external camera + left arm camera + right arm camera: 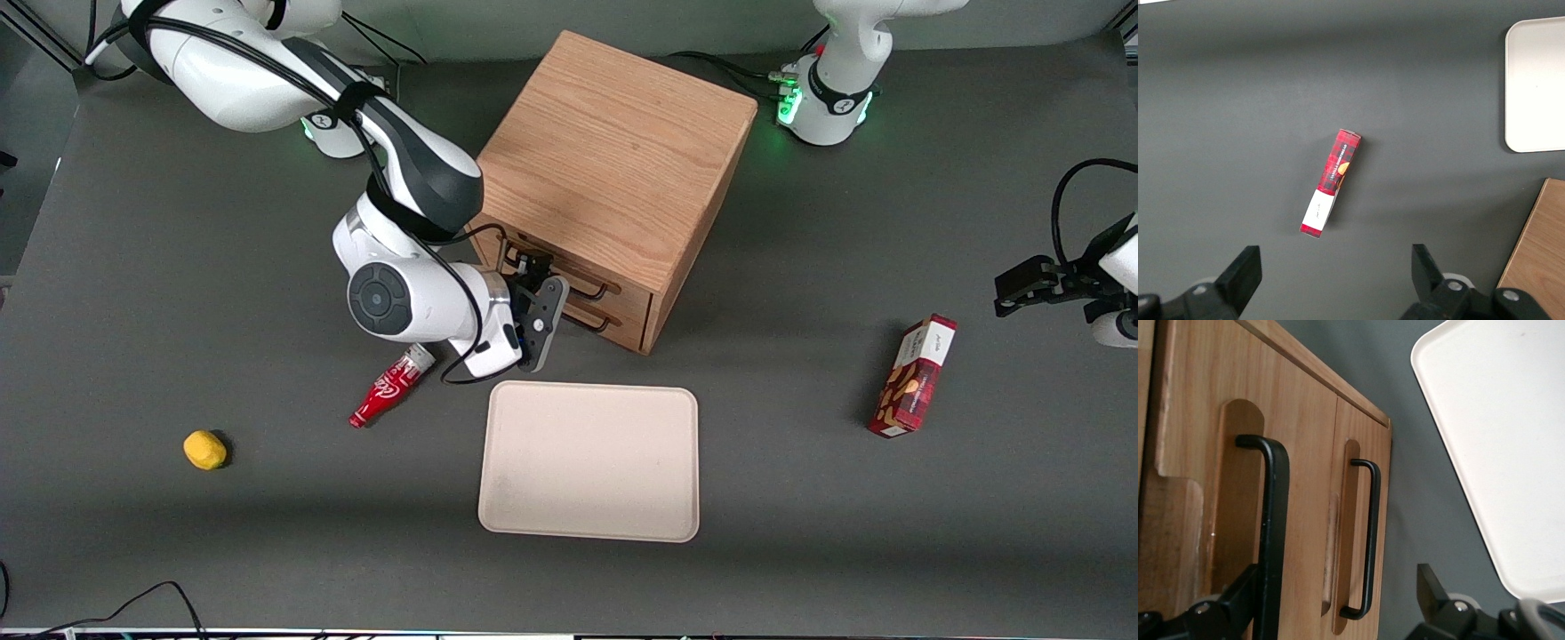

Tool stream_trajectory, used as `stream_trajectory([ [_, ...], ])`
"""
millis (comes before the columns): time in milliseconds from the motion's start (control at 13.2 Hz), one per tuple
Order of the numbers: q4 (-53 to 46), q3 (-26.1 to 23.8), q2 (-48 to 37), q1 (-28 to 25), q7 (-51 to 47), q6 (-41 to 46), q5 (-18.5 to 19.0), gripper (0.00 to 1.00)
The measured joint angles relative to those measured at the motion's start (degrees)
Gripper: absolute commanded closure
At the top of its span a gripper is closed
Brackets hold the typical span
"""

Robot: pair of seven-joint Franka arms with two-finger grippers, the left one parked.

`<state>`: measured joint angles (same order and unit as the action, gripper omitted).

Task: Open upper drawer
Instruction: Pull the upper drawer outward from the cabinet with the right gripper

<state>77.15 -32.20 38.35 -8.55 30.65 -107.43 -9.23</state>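
- Nearest the wrist camera, the upper drawer (1211,493) is closed, flush in the cabinet (613,151) front, above the lower drawer (1361,520)
- Handle (1275,520): a black bar, standing between the spread fingers (1231,603)
- Gripper (532,298): in front of the drawers, level with the upper handle
- Tray (589,460): nearer the front camera, beside a red bottle (389,388)

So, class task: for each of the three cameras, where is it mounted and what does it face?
Front view: high, facing the robots, down on the cabinet, tray and right arm with its pincer at the upper drawer.
Left wrist view: parked arm's wrist, down on the red box; own fingertips show.
Right wrist view: working wrist, close on the drawer handles; pincer shows.
All share tray and cabinet.
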Motion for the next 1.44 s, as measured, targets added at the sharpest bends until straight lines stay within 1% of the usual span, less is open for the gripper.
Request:
stream_trajectory([
  [76, -0.1, 0.0, 0.0, 0.2, 0.0, -0.1, 0.6, 0.0],
  [151, -0.2, 0.5, 0.0, 0.2, 0.1, -0.4, 2.2, 0.0],
  [227, -0.4, 1.5, 0.1, 0.3, 0.2, -0.6, 3.5, 0.0],
  [378, -2.0, 4.0, 0.8, 0.4, 0.9, -0.8, 4.9, 0.0],
  [529, -5.1, 6.1, 2.3, 0.5, 1.6, -1.0, 5.7, 0.0],
  [832, -11.3, 10.1, 4.4, 0.7, 2.7, -1.5, 6.0, 0.0],
  [1210, -13.9, 10.2, 4.4, 0.9, 2.1, -1.5, 6.0, 0.0],
  [1437, -15.9, 9.4, 1.4, 0.3, -4.1, -1.2, 5.9, 0.0],
])
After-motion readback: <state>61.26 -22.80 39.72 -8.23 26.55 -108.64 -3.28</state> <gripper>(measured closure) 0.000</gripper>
